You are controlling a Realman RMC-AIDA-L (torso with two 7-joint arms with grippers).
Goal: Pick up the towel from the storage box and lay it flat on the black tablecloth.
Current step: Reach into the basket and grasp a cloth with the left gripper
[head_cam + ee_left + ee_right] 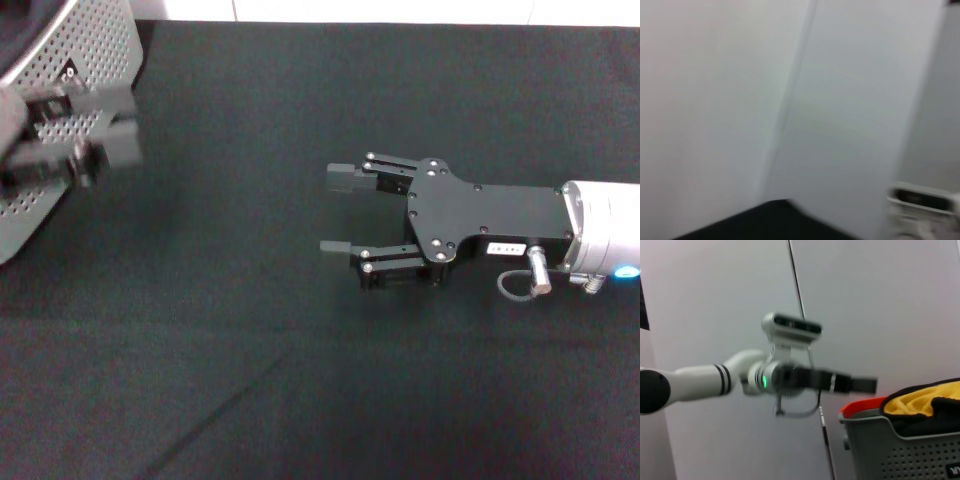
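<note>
Two hands are mine, and only one is close to the job. My left hand (75, 150) is up by the storage box (85, 55), which stands at the far left corner of the black tablecloth (300, 380). It shows too smeared for me to tell if it is open or shut, and I see nothing hanging from it. My right hand (345, 215) floats high over the middle of the cloth, well apart from the box. Its fingers are spread wide and it holds nothing.

The towel (920, 397) is in the box, bunched up in a heap, with its yellow side poking over the rim. Something dark and something red lie in there with it. It is so crumpled that I can't tell which way it runs long.

So the towel lies just beside my left hand, a bit beyond it. I think my left hand should dip into the box for it.
</note>
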